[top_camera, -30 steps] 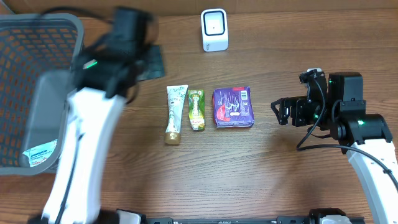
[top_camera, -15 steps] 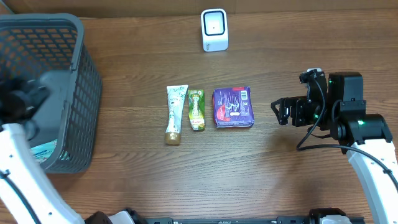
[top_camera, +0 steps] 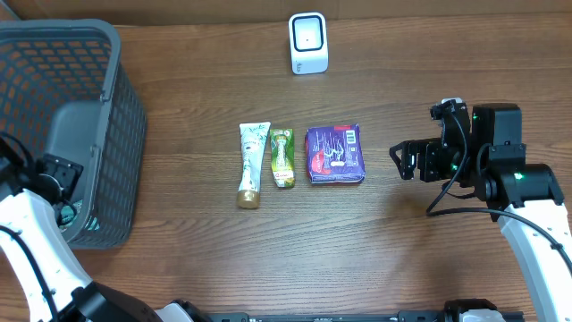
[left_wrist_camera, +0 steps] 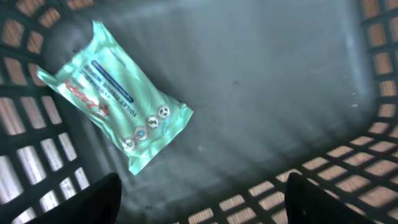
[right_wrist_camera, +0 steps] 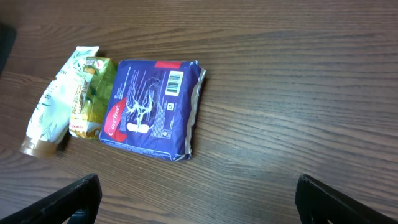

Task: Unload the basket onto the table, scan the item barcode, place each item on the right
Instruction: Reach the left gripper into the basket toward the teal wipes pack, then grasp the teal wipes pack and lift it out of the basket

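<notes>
Three items lie in a row mid-table: a white tube, a small green pack and a purple pack. The purple pack shows a barcode on its top face. A white scanner stands at the back. My right gripper hovers right of the purple pack, open and empty. My left gripper hangs over the grey basket. It is open above a teal packet lying on the basket floor.
The basket's mesh walls close in around the left gripper. A dark cable loops off the right arm. The table's back edge runs just behind the scanner.
My left arm has swept from the back of the table, near the basket's right rim, round to the basket's front left. The right arm and the items have not moved.
</notes>
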